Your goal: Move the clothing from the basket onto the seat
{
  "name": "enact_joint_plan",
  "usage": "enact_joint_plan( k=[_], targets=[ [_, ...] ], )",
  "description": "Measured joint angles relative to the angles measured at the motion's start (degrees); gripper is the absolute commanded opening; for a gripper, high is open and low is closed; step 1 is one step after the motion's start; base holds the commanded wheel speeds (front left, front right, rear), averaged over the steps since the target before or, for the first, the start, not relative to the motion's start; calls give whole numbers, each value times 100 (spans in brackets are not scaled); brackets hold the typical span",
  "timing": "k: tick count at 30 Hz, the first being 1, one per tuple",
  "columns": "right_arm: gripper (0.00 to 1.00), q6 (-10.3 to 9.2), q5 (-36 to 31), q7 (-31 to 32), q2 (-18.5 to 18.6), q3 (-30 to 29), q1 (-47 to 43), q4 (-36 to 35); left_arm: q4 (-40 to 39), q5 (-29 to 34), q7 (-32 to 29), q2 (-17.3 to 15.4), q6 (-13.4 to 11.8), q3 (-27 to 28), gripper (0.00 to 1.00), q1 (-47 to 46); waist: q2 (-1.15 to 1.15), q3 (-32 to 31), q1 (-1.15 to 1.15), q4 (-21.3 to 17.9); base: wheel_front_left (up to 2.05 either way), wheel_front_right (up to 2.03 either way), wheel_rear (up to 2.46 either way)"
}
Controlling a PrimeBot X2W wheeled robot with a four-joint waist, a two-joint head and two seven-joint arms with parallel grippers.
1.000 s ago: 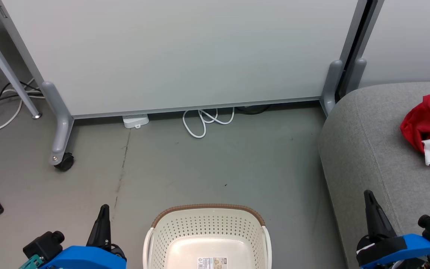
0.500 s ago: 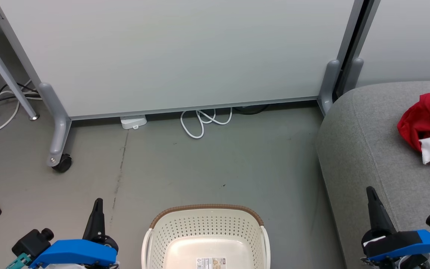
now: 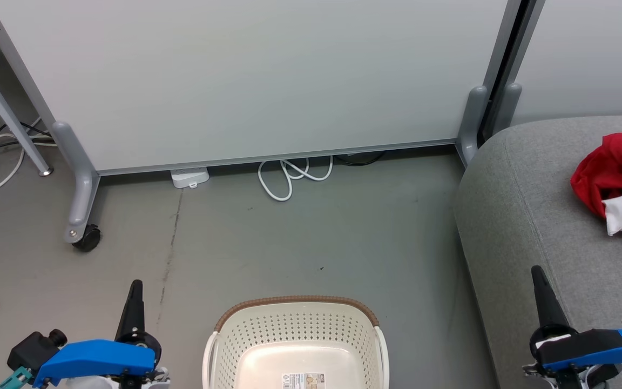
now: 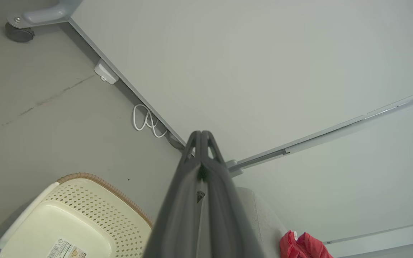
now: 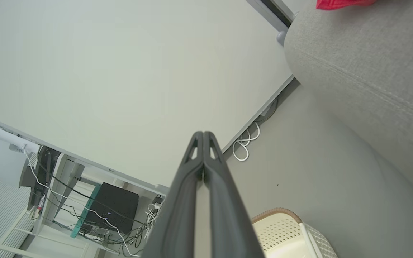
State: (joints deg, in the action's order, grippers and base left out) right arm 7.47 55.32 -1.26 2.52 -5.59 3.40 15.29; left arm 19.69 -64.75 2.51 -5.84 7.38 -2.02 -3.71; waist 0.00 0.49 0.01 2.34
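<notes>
Red clothing (image 3: 616, 173), bunched: lodged on the grey seat (image 3: 532, 216), at the view's right edge.
The cream basket (image 3: 296, 300) is set on the floor left of the seat, well apart from the clothing. The left gripper (image 3: 135, 286) and right gripper (image 3: 536, 272) are clenched on nothing, flanking the basket. Since a second ago both are drawn slightly outward; the head camera is shifted a little.
</notes>
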Motion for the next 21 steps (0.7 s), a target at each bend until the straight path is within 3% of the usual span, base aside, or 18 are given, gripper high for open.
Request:
enact_joint_plan(
  k=[21],
  targets=[
    [0, 0, 1316, 277, 5, -33, 97, -41, -202, -989, -314, 96, 0, 311, 0, -88, 0, -9, -1, -69, 0, 0, 0]
  ],
)
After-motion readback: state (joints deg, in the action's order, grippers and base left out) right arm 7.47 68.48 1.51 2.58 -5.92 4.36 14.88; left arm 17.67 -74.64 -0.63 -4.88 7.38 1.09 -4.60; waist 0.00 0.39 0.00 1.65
